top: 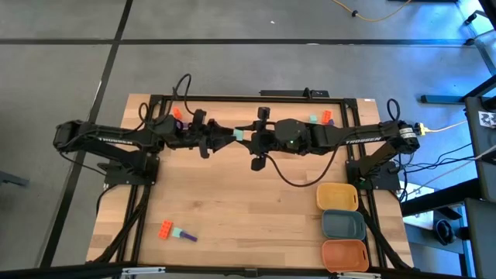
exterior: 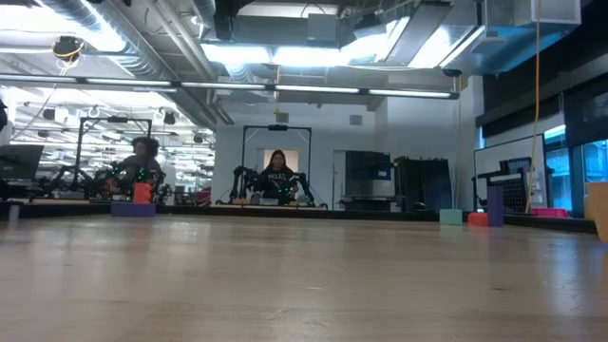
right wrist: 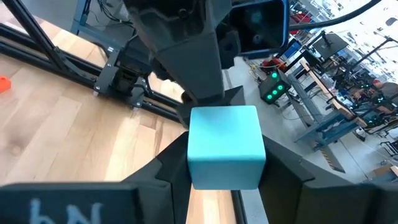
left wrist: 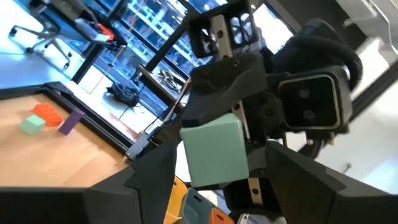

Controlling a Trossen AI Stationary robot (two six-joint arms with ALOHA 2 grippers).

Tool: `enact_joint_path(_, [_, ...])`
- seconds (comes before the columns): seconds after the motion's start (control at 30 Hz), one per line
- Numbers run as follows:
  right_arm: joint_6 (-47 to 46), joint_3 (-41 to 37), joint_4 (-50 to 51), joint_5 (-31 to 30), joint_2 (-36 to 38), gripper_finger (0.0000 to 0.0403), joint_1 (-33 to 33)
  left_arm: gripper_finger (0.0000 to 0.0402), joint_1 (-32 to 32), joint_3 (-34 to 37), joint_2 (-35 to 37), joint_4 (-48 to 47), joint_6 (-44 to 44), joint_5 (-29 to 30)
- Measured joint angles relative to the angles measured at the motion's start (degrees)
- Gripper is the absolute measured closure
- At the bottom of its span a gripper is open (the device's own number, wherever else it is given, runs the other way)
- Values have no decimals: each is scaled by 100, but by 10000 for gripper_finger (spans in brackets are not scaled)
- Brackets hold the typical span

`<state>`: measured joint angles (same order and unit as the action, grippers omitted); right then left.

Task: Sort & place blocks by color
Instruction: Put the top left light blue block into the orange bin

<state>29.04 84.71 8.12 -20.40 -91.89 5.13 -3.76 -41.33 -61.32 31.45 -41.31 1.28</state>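
Both end effectors met nose to nose above the middle of the counter (top: pixel 232 201), a teal-green block (top: pixel 239 135) between them. It looked like a hand-over in mid-air, the block passing from one arm to the other so that it could travel toward the trays on the right arm's side.

In the right wrist view, the right end effector (right wrist: pixel 225 167) had its two dark fingers pressed against the sides of the block (right wrist: pixel 224 147), so it held the cube. The left end effector (left wrist: pixel 214 163) stood with its fingers spread about the same block (left wrist: pixel 214 152); a gap seemed to show on at least one side, which suggested it had let go, though contact on the other side could not be ruled out.

The block hung well above the wood, clear of everything else. The yellow tray (top: pixel 337 197), the blue-grey tray (top: pixel 343 225) and the orange tray (top: pixel 345 255) sat stacked in a column at the counter's near right corner. An orange-red block (top: pixel 166 229) and a purple and teal piece (top: pixel 184 235) lay together near the left front; more blocks (top: pixel 321 118) sat at the far edge.
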Motion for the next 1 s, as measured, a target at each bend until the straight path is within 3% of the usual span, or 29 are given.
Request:
enact_joint_path(0.1, [-18,-7,194,-52,138,261,2,166,-159,-2,225,-24,206,-227])
enact_joint_path(0.23, [-114,-7,694,-284,435,262,2,166,-341,-7,763,-735,671,-270])
enact_joint_path(0.47, [-1260,-119,1957,-398,1160,262,-43,166,-397,-7,1555,-1680,2187,-203])
enact_joint_path(0.73, [-2823,-1220,2409,-735,2531,262,42,166,-259,-7,1819,-1918,4240,-133])
enact_joint_path(0.87, [-3534,-1863,2382,-700,3378,262,243,166,-222,-7,1819,-1951,4570,90])
enact_joint_path(1.0, [-3970,-2398,1938,-189,4128,261,373,166,-222,-7,1819,-2054,4598,164])
